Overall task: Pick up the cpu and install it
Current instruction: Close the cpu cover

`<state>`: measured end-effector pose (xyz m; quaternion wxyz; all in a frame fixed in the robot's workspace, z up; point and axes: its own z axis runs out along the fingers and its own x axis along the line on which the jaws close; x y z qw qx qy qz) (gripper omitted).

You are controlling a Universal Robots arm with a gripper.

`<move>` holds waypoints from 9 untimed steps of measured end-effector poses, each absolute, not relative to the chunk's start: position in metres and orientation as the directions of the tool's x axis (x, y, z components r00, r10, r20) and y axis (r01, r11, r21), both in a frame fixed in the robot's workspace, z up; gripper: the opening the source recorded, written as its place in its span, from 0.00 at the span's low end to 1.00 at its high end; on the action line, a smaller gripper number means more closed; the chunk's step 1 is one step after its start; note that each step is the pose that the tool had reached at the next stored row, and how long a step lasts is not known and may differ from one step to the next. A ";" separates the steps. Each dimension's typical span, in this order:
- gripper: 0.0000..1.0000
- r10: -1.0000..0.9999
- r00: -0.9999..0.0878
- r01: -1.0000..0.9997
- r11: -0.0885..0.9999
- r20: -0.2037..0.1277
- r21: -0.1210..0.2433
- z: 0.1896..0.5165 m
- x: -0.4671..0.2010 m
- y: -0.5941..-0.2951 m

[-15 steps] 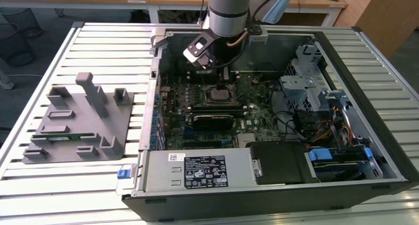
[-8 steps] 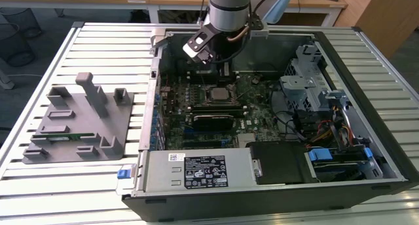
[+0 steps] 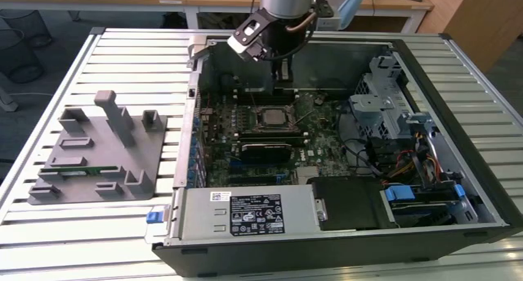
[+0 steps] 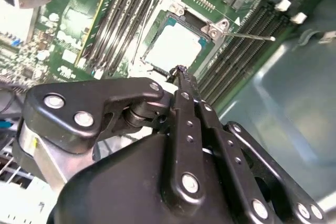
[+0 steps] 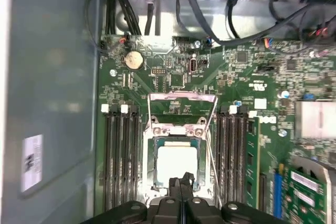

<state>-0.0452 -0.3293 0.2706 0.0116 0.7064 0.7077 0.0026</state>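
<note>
You see the flat silver square cpu (image 5: 177, 163) lying in the black metal-framed socket (image 5: 173, 128) at the exterior view's centre. Long black memory slots (image 5: 122, 156) crowd both sides. The fingers (image 5: 174, 192) are pressed together, holding nothing, tips just beside the cpu's edge.

Arm (image 3: 288, 5) vertical, end effector (image 5: 181, 183) pinched closed

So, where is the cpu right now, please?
In the first wrist view the cpu sits in the socket, between two banks of memory slots, just off the fingers of the gripper.
</note>
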 end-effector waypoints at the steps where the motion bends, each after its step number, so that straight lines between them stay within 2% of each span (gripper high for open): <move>1: 0.11 1.000 -0.002 1.000 0.002 -0.013 0.020 0.273 -0.045 -0.329; 9: 0.11 1.000 -0.002 1.000 0.002 -0.013 0.020 0.274 -0.046 -0.341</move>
